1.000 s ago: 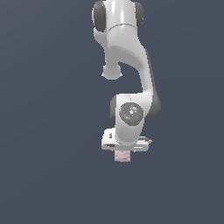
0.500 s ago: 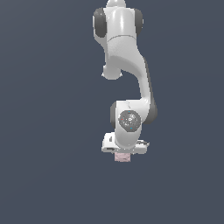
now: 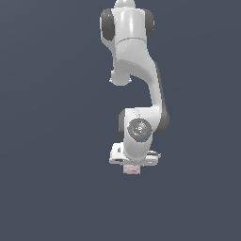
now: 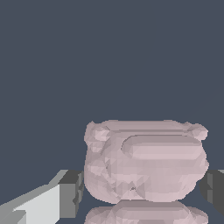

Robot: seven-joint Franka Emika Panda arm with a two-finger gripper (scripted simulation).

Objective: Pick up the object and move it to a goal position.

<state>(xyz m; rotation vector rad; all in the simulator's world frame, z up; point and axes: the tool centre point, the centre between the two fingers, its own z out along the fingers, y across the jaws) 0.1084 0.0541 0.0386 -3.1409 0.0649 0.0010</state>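
Note:
The object (image 3: 132, 170) is a small pale pink bumpy lump right under the white gripper (image 3: 132, 164) at the lower end of the arm in the exterior view. In the wrist view the object (image 4: 144, 164) fills the space between the two fingers. The gripper (image 4: 142, 192) has one grey pad (image 4: 70, 194) against one side of the lump and the other pad (image 4: 214, 190) against the opposite side. The jaws stand closed onto the lump. I cannot tell whether the object rests on the ground or hangs above it.
A plain dark grey-blue ground (image 3: 52, 141) surrounds the arm on all sides. No other thing shows in either view.
The wrist has sunk a little toward the object since one second ago. It has hardly moved over the last half second. The pink lump stays in the same spot.

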